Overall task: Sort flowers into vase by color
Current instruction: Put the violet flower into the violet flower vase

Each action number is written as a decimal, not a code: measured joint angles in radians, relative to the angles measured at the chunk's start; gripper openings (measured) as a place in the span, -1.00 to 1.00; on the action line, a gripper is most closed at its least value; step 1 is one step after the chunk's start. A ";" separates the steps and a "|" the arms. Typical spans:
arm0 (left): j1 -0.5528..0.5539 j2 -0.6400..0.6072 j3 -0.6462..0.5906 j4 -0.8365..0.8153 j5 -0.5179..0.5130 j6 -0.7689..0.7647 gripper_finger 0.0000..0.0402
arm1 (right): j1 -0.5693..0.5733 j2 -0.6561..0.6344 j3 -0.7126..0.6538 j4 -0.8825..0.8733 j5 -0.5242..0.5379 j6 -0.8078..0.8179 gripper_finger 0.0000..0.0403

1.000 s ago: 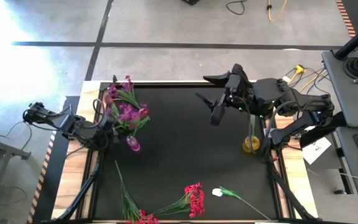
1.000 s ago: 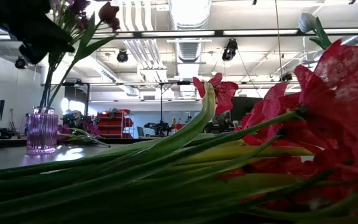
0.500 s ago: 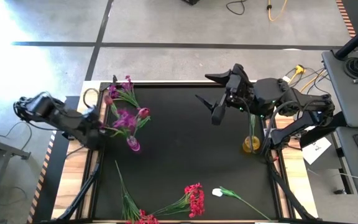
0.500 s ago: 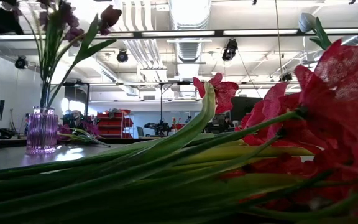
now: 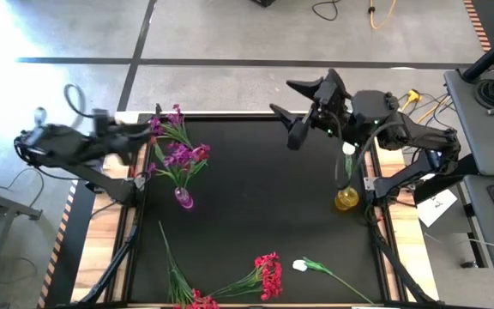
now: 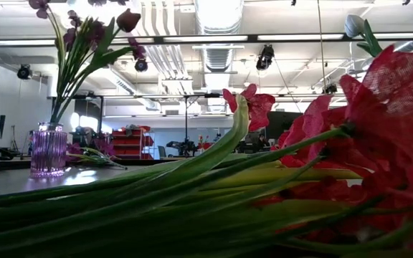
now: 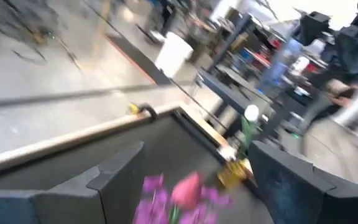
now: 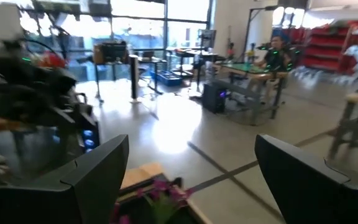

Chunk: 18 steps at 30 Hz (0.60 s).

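A purple glass vase (image 5: 183,199) stands at the table's left and holds purple-magenta flowers (image 5: 177,154) with one pink bud; it also shows in the low view (image 6: 49,149). A yellow vase (image 5: 346,199) at the right holds a white tulip bud (image 5: 347,149). Red-pink clusters (image 5: 268,275) and a white tulip (image 5: 300,266) lie flat near the front edge. My left gripper (image 5: 140,133) is open and empty, raised left of the purple flowers (image 7: 179,193). My right gripper (image 5: 283,110) is open and empty, high over the far edge.
Red flowers and green stems (image 6: 264,186) lie right in front of the low camera and fill most of its view. The middle of the black mat (image 5: 256,197) is bare. Cables and a side desk (image 5: 487,103) stand beyond the table's right edge.
My left gripper has drawn away from the purple flowers toward the table's left edge, then risen and swung toward the far edge. The purple flowers have stayed in their vase, their stems now standing freer. My right gripper has gone slightly toward the far edge.
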 joint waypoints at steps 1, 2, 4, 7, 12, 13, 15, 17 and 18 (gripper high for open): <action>0.005 0.028 -0.020 0.064 -0.027 0.029 0.33 | -0.010 0.000 0.000 -0.002 -0.001 -0.016 0.69; 0.016 0.057 -0.035 0.124 -0.057 0.042 0.33 | -0.020 0.000 0.000 -0.003 0.000 -0.035 0.69; 0.062 0.110 -0.059 0.199 -0.109 0.037 0.33 | -0.034 -0.001 0.000 -0.003 0.000 -0.066 0.69; 0.203 0.180 -0.065 0.226 -0.097 -0.041 0.32 | -0.041 -0.005 0.000 -0.003 0.000 -0.114 0.69; 0.505 0.318 -0.036 0.233 0.201 -0.065 0.20 | -0.040 -0.016 0.000 -0.020 0.000 -0.164 0.69; 0.564 0.350 -0.023 0.231 0.243 -0.055 0.17 | -0.040 -0.019 0.000 -0.037 0.003 -0.164 0.69; 0.687 0.413 0.016 0.229 0.298 -0.038 0.10 | -0.040 -0.030 0.000 -0.088 0.008 -0.143 0.69; 0.810 0.465 0.063 0.207 0.338 -0.035 0.06 | -0.041 -0.044 0.000 -0.151 0.010 -0.104 0.69; 0.870 0.492 0.087 0.191 0.357 -0.033 0.04 | -0.041 -0.053 0.000 -0.185 0.010 -0.079 0.69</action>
